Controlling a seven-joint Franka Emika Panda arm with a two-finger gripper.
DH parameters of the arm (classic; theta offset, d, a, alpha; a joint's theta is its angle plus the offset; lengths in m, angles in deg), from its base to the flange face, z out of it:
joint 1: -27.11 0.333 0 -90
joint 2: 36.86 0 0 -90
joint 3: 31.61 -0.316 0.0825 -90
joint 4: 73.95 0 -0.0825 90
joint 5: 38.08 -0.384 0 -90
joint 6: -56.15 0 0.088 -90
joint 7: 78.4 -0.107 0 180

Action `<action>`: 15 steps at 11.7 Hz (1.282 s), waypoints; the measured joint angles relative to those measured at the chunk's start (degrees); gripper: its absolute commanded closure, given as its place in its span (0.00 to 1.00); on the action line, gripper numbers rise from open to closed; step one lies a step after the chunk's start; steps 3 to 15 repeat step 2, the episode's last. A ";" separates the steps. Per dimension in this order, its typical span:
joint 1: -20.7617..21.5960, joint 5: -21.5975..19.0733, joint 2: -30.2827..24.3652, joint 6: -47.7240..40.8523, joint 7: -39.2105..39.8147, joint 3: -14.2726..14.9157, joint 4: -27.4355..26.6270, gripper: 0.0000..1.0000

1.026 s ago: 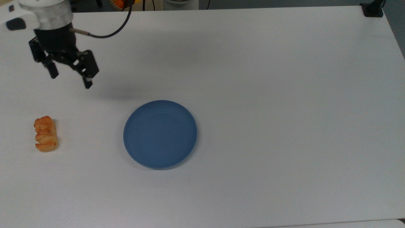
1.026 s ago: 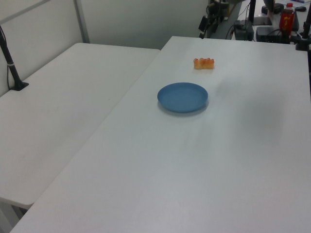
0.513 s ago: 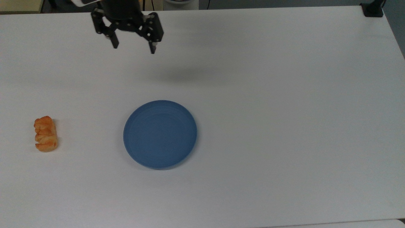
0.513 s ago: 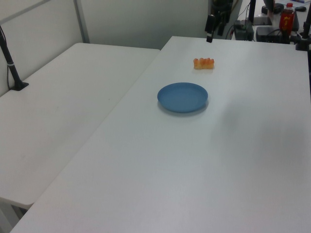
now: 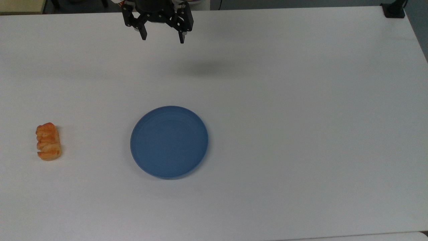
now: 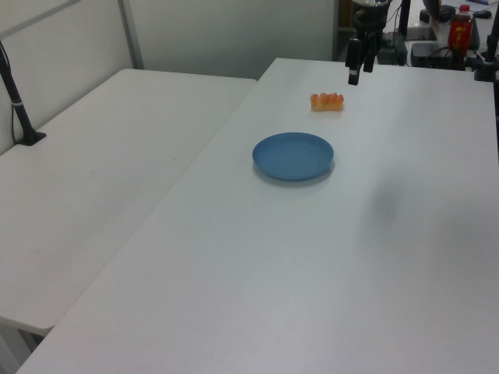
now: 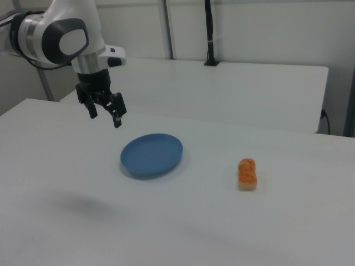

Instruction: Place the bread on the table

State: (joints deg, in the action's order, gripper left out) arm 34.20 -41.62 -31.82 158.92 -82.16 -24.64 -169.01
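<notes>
The bread, a small orange-brown ridged loaf, lies on the white table at the top view's far left, apart from the blue plate. It also shows as bread in the left view and bread in the right view. My gripper hangs open and empty above the table near the top view's upper edge, well away from the bread. The gripper in the right view hovers high above the table to the left of the plate. In the left view the gripper hangs just past the bread.
An empty round blue plate sits near the table's middle. A black mount stands at the top view's upper right corner. A second white table adjoins on the left view's left. A red bottle and equipment stand beyond the far edge.
The open gripper has swung from above the top view's left side toward the upper middle and risen. The bread and plate have not moved.
</notes>
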 measured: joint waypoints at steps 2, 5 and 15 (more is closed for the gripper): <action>-0.01 0.03 -0.24 0.00 0.00 0.00 -0.50 0.00; -0.01 0.03 -0.24 0.00 0.00 0.00 -0.50 0.00; -0.01 0.03 -0.24 0.00 0.00 0.00 -0.50 0.00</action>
